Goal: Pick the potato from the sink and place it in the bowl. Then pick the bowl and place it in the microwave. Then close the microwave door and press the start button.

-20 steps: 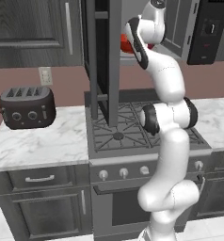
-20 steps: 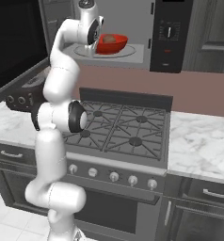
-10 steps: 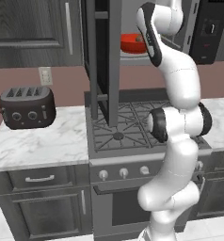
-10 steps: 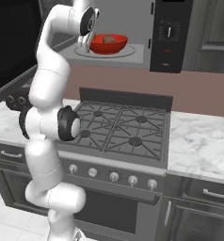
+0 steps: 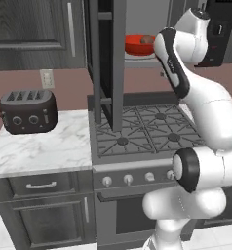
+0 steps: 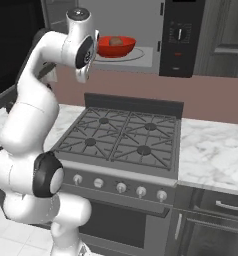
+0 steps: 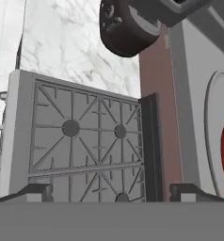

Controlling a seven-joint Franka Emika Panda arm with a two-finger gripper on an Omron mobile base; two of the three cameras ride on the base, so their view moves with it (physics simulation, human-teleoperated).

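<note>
**Bowl is in, the door comes next**

The gripper (image 7: 109,190) hangs with nothing in it, its two dark fingertips spread wide and looking down over the stove (image 7: 83,141), with the toaster (image 7: 125,26) beyond it on the marble counter.

Going left to right from the left base view: the toaster (image 5: 28,111) sits on the counter (image 5: 40,146), then the microwave door (image 5: 106,63) stands swung out, edge-on toward the room, its long axis upright. Right of it, inside the microwave (image 6: 141,30), the bowl (image 6: 116,46) rests upright on the turntable with the potato (image 6: 116,41) in it.

The door should be a stiff, light panel turning on its hinge; I'd judge a flat push on its broad face near the free edge serves better than a pinch.
</note>
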